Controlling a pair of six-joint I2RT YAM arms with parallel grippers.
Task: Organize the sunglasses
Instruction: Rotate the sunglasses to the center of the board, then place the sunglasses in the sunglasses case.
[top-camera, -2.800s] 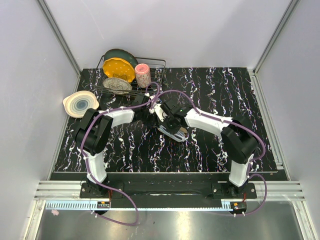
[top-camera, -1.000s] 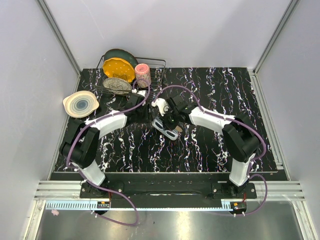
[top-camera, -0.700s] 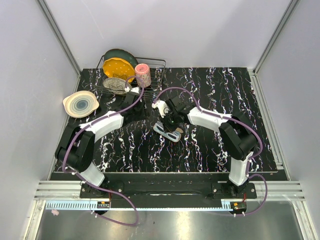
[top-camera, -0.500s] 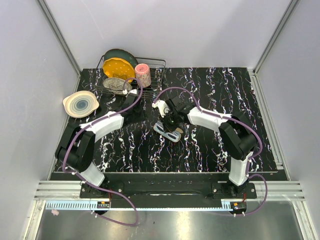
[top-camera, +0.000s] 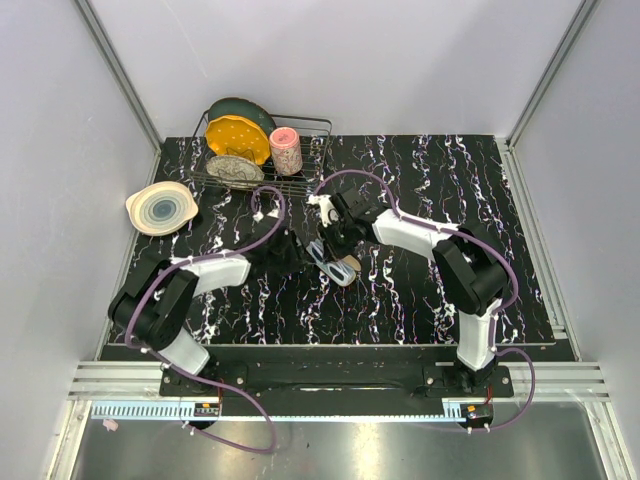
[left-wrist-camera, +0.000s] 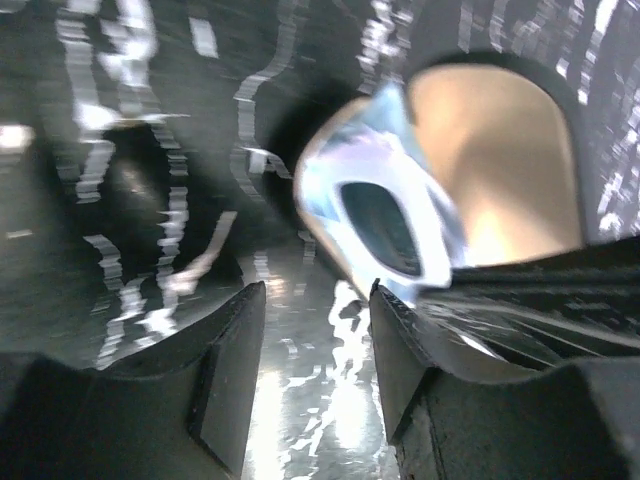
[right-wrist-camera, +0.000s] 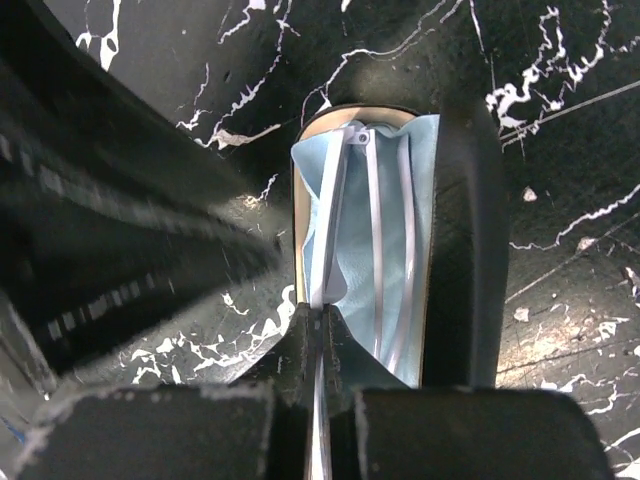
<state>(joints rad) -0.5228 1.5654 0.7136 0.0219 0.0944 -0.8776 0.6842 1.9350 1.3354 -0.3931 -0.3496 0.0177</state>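
Observation:
A black glasses case (right-wrist-camera: 465, 250) lies open on the marbled table, just left of the middle in the top view (top-camera: 338, 266). Inside it the sunglasses (right-wrist-camera: 372, 240), with a thin whitish frame, rest on a light-blue cloth (right-wrist-camera: 430, 160). My right gripper (right-wrist-camera: 322, 320) is shut on the frame's near end, over the case (top-camera: 328, 240). In the left wrist view, my left gripper (left-wrist-camera: 315, 300) is open and low over the table with nothing between its fingers. It sits just left of the case (left-wrist-camera: 500, 160), and the sunglasses (left-wrist-camera: 420, 240) show ahead to the right. From above, the left gripper (top-camera: 298, 255) lies beside the case.
A wire dish rack (top-camera: 310, 130) at the back left holds plates and a pink cup (top-camera: 286, 150). A pale bowl (top-camera: 160, 208) sits at the table's left edge. Grey walls enclose the table on three sides.
My left arm has turned at the case's left side. The right gripper stays shut at the case, which has shifted slightly.

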